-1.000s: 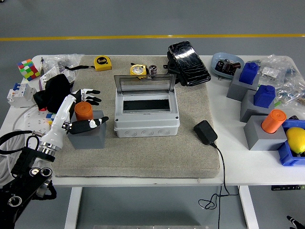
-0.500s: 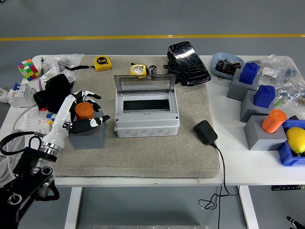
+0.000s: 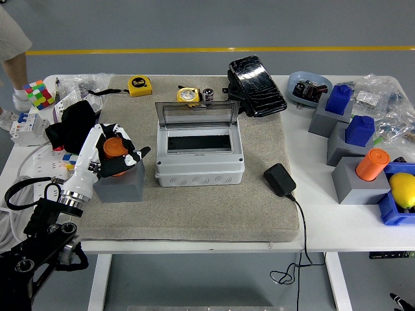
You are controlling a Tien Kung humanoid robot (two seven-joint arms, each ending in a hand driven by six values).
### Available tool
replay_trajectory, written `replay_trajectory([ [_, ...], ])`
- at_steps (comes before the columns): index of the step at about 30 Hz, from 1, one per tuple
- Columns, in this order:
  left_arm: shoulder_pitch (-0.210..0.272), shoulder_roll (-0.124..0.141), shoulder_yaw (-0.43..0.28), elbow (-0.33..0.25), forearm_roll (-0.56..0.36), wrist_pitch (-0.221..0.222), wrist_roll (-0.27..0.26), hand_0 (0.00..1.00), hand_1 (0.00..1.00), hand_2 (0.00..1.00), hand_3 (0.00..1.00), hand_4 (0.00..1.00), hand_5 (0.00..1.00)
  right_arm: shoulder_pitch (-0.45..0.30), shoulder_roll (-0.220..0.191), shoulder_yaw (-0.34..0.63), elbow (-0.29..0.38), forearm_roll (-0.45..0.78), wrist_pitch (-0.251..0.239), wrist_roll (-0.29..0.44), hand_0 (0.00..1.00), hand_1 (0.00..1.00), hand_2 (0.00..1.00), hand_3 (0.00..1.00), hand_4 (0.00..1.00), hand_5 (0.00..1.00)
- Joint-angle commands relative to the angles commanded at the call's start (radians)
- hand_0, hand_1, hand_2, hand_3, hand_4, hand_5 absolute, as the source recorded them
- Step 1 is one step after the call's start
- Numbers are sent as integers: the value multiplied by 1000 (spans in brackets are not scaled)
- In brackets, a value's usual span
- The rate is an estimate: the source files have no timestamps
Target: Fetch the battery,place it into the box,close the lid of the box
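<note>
Since the earlier frames the left hand [image 3: 117,157] has drawn its spread fingers in around the orange battery [image 3: 114,148], and a person's leg has come into view at the top left corner beside the table. The battery stands upright in a grey holder block [image 3: 120,184] on the beige mat [image 3: 194,210], left of the grey box [image 3: 199,152] and just beside it. The fingers now wrap the cylinder's sides with the thumb across its front; the hand appears clamped on it, though whether the grip is fully seated cannot be told. The battery has not left its holder. The box lid [image 3: 197,115] stands raised at the back and the dark compartment is open and unobstructed. Only the right hand's fingertips are visible, at the bottom right corner. Judgement: the battery looks rigid and smooth-skinned, probably light to moderate in weight, and not fragile; the round surface may slip or rotate under a loose grasp. Hold is best taken on the exposed upper sides, fingers opposed by the thumb, and the lift made straight upward so the base clears the socket without tipping the block.
</note>
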Motion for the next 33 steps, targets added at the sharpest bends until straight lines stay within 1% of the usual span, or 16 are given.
replay_trajectory([
  [5, -5, 2, 5, -40, 8, 4, 0, 129, 73, 162, 196, 828, 2, 2, -1, -4, 1, 2, -2, 2, 660, 617, 599, 547, 945, 458],
  [7, -8, 7, 2, -74, 33, 5, 8, 129, 73, 162, 196, 828, 2, 3, -2, -7, 0, 3, -2, 2, 660, 617, 599, 547, 945, 458],
  [9, -16, 14, -3, -116, 84, 10, 27, 129, 73, 162, 196, 828, 2, 3, -4, -11, 0, 4, -3, 2, 660, 617, 599, 547, 945, 458],
  [11, -33, 23, -1, -167, 156, 25, 59, 118, 71, 160, 196, 828, 2, 5, -5, -15, 0, 6, -3, 2, 660, 617, 598, 546, 944, 455],
  [13, -54, 31, 4, -203, 217, 27, 93, 118, 71, 160, 196, 828, 2, 6, -7, -20, 0, 8, -4, 2, 660, 617, 598, 546, 944, 455],
  [14, -74, 37, 15, -227, 260, 37, 127, 118, 71, 160, 196, 828, 2, 7, -8, -23, 0, 9, -4, 3, 660, 617, 598, 546, 944, 455],
  [15, -88, 40, 24, -242, 300, 42, 157, 118, 71, 160, 196, 828, 2, 8, -9, -25, 0, 9, -5, 3, 660, 617, 598, 546, 944, 455],
  [16, -97, 42, 30, -248, 321, 44, 173, 118, 71, 160, 196, 828, 2, 8, -9, -26, 0, 10, -5, 3, 660, 617, 598, 546, 944, 455],
  [18, -135, 48, 66, -268, 382, 53, 224, 108, 65, 159, 197, 847, 2, 9, -11, -32, -1, 13, -6, 3, 661, 617, 598, 545, 944, 456],
  [22, -219, 42, 149, -262, 472, 62, 309, 108, 65, 159, 197, 847, 2, 11, -12, -42, -2, 18, -6, 4, 661, 617, 598, 545, 944, 456],
  [23, -248, 38, 182, -252, 489, 64, 329, 102, 58, 159, 200, 998, 2, 12, -11, -46, -2, 20, -6, 4, 658, 617, 597, 544, 941, 452],
  [25, -287, 29, 227, -237, 514, 67, 364, 102, 58, 159, 200, 998, 2, 12, -11, -51, -3, 22, -7, 4, 658, 617, 597, 544, 941, 452],
  [28, -345, 10, 300, -208, 518, 87, 399, 102, 58, 159, 200, 998, 2, 14, -11, -59, -3, 27, -8, 5, 658, 617, 597, 544, 941, 452],
  [29, -370, -2, 330, -190, 526, 97, 425, 102, 59, 162, 202, 998, 3, 14, -11, -63, -3, 29, -9, 6, 659, 617, 596, 545, 940, 449],
  [31, -394, -13, 360, -174, 530, 102, 461, 102, 59, 162, 202, 998, 3, 14, -11, -68, -3, 31, -9, 6, 659, 617, 596, 545, 940, 449],
  [33, -425, -32, 395, -145, 551, 109, 512, 102, 59, 162, 202, 998, 3, 14, -11, -74, -4, 36, -9, 6, 659, 617, 596, 545, 940, 449],
])
